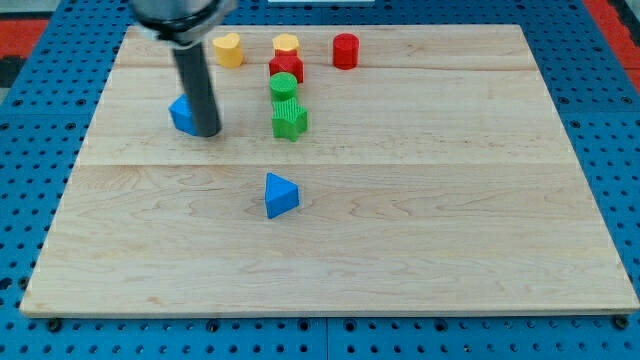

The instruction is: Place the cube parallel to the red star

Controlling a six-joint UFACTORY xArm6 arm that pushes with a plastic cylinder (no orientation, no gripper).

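Observation:
A blue cube (181, 114) sits at the view's upper left, partly hidden behind my rod. My tip (206, 132) rests on the board right against the cube's right side. The red star (287, 68) lies near the view's top centre, partly covered by a green cylinder (284, 87) just below it. The cube is left of the star and a little lower.
A green star (289, 120) lies below the green cylinder. A yellow heart (229, 48) and a yellow block (286, 44) sit at the top, a red cylinder (345, 50) to their right. A blue triangle (280, 195) lies mid-board. The wooden board (450, 200) rests on blue pegboard.

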